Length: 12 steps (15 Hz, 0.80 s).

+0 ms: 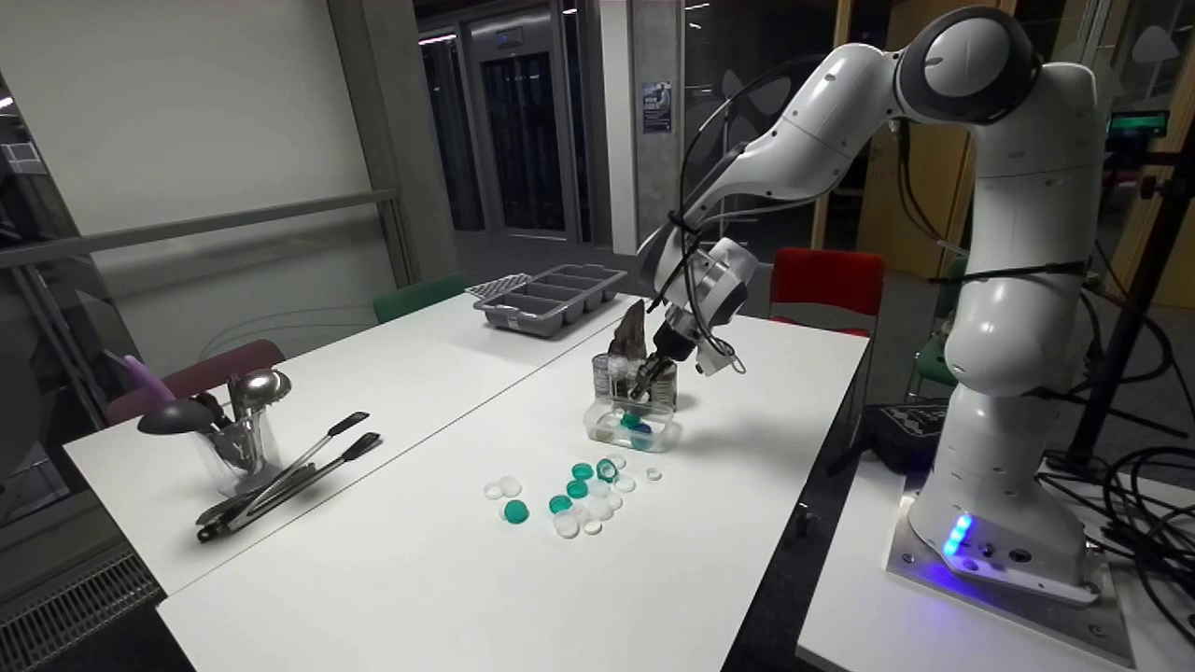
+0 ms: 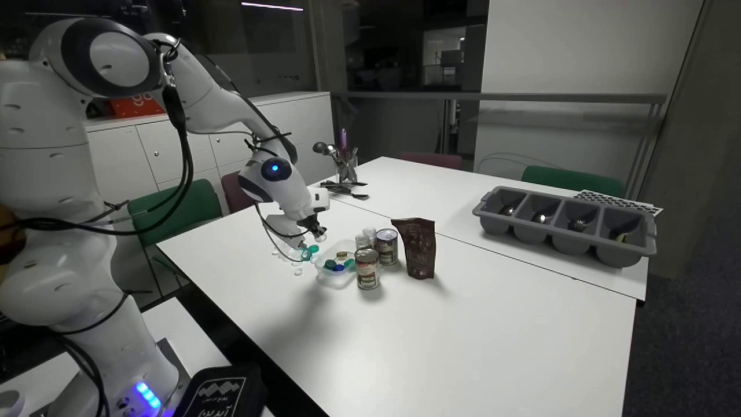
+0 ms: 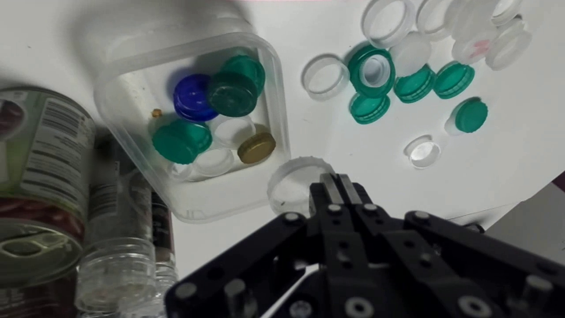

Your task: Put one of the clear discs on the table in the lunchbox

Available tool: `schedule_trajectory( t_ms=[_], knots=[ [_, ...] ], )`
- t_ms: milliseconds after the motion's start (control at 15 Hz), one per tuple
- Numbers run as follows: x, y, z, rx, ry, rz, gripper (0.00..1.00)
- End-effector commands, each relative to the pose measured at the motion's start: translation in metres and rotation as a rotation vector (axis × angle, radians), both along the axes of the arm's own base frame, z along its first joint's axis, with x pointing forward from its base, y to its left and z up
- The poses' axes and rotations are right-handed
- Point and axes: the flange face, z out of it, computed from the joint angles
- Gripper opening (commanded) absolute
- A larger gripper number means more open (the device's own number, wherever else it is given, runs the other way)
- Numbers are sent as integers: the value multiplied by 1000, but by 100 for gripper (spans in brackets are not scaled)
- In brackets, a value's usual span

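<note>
- The counter [image 1: 439,490] is plain white, with a thin dark seam across its top; on the far side of the room stand glass doors [image 1: 518,140] and a red chair [image 1: 826,280], and a pale panel [image 1: 177,121] rises at the left.
- In an exterior view, a clear cup [image 1: 229,471] of kitchen utensils [image 1: 175,416] and some tongs [image 1: 291,484] sit at the left, a gray divided tray [image 1: 537,324] at the far end.
- Two cans [image 2: 367,271] and a brown pouch [image 2: 419,249] stand near the lunchbox [image 3: 220,193], which holds a blue cap [image 3: 193,98], a gold cap [image 3: 257,148], and some teal and clear pieces.
- Loose teal discs [image 1: 515,511] and other clear discs [image 1: 567,525] lie scattered to the near side of the lunchbox in that same exterior view.
- The clear disc [image 3: 293,187] is at the tips of the tool [image 3: 339,179]; in the wrist view it shows left of the fingers [image 3: 330,187], overlapping the lunchbox's near right corner (whether over the rim or just outside it, I cannot tell).
- The tool is narrow, its fingers nearly meeting, and it pinches the disc by its edge (the gripped part is hidden behind the left finger).
</note>
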Motion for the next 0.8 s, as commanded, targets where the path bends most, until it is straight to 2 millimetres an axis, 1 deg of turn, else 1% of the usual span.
schedule_trajectory(
  t_ms=[0,67,133,200,333,467,667,733],
  knots=[
    [12,-22,-9,52,5,-47,15],
    [15,-26,-12,59,6,-50,29],
    [19,-29,-16,66,10,-57,35],
    [22,-31,-19,73,11,-59,44],
    [28,-32,-22,81,10,-63,57],
    [31,-22,-20,60,3,-37,72],
    [29,8,-15,-19,11,35,94],
    [24,24,-15,-65,24,57,100]
  ],
)
